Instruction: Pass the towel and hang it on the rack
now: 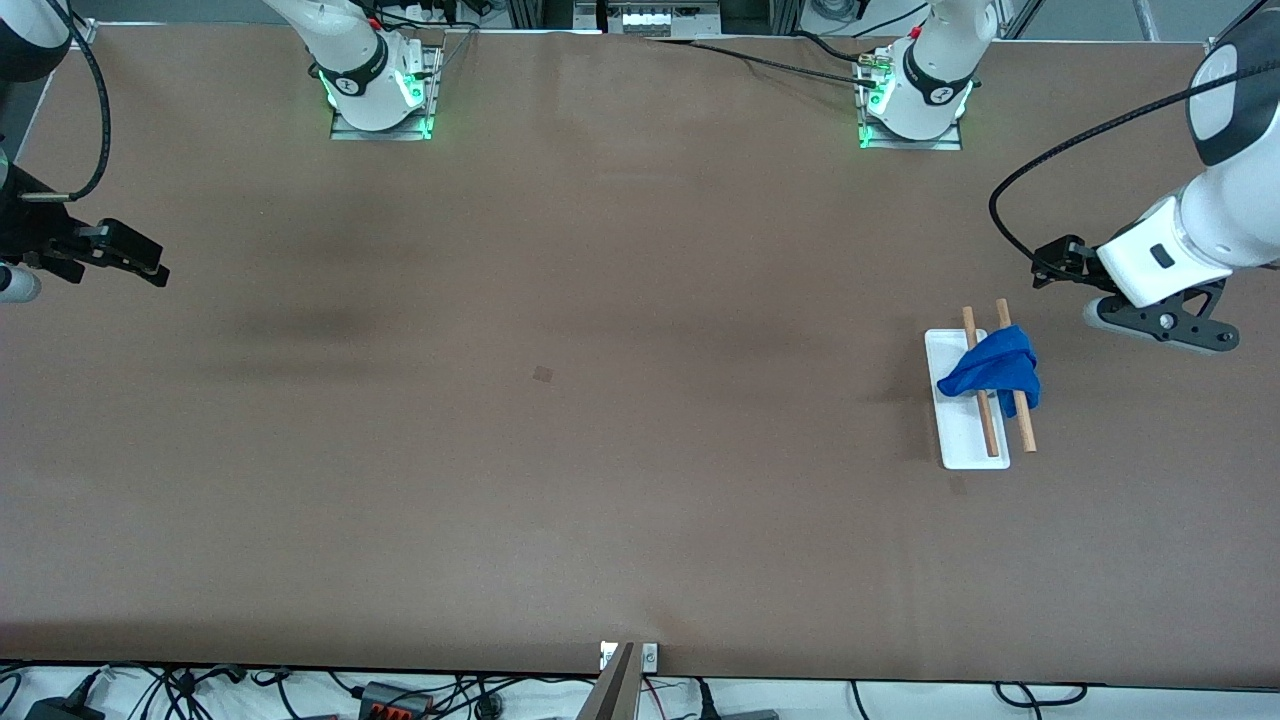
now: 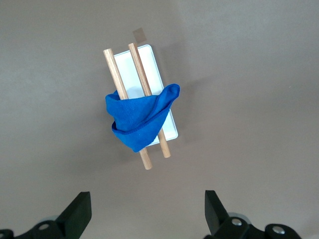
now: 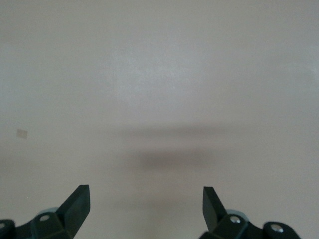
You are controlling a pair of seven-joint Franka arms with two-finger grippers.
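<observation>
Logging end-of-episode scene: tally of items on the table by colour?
Blue: 1, the towel, draped over both rods
White: 1, the rack base
Light-brown wood: 2, the rack's rods
Total: 4 parts, 2 separate things

One towel (image 1: 993, 368) drapes over one rack (image 1: 962, 438), which carries two wooden rods (image 1: 1025, 425) above its one white base.

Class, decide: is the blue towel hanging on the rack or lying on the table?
Hanging on the rack. The towel drapes bunched over both wooden rods of the rack, above its white base; neither gripper touches it.
</observation>
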